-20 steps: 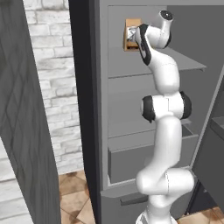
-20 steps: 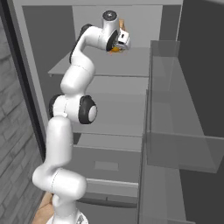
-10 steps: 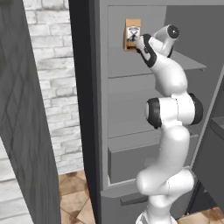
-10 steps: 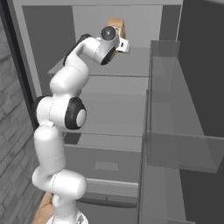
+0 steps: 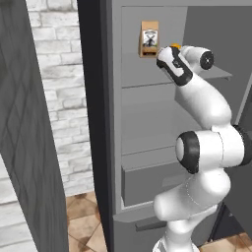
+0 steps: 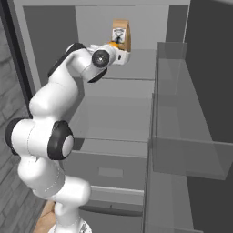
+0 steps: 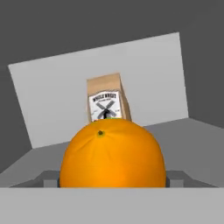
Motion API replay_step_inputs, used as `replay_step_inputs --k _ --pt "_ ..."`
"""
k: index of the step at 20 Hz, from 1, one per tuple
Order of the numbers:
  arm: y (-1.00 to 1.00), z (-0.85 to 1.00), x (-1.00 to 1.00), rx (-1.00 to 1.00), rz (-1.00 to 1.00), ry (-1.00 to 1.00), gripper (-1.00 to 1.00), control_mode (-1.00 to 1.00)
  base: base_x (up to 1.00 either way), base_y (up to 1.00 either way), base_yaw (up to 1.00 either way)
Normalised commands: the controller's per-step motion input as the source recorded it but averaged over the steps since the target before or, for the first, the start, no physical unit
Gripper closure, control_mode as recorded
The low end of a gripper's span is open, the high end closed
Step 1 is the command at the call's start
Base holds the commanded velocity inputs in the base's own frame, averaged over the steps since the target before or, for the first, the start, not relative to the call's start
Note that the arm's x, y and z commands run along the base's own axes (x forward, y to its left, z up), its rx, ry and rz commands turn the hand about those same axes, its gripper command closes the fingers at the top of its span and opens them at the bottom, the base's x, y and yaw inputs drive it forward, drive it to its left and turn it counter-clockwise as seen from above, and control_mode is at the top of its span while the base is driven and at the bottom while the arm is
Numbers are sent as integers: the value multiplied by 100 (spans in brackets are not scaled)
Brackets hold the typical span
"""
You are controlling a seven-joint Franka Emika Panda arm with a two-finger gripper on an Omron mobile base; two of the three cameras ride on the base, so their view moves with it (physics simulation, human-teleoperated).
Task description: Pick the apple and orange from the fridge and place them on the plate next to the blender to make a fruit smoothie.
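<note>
The orange [image 7: 113, 153] sits between my finger pads [image 7: 49, 179] in the hand view, and my gripper [image 7: 113, 180] is shut on it. From the base, the orange [image 5: 175, 47] shows as a small sliver at the hand, over the upper shelf of the open fridge [image 5: 147, 113]. In the right base view my gripper [image 6: 122, 50] holds the orange [image 6: 115, 44] just in front of a brown paper bag. The apple, the plate and the blender are out of view.
A brown paper bag [image 7: 106, 103] with a windmill label stands at the back of the upper shelf [image 5: 149, 39]. The fridge door with clear bins [image 6: 182, 113] stands open on the right. A dark panel [image 5: 29, 128] and a brick wall [image 5: 64, 98] lie to the left.
The hand with the orange has drawn back from the bag toward the shelf front and dropped slightly. The elbow has swung out to the side.
</note>
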Motion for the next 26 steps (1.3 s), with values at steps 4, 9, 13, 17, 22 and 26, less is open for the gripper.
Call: replay_step_inputs --k 4,9,13,17,22,26 --pt "0 70 -100 0 0 -9 100 -100 0 0 0" --pt "0 58 -100 0 0 1 100 -100 0 0 0" --pt "0 36 -100 2 0 17 100 -100 0 0 0" --pt "0 32 -100 5 0 25 100 -100 0 0 0" --pt "0 24 -100 6 0 30 100 -100 0 0 0" --pt "0 14 -100 7 0 28 100 -100 0 0 0"
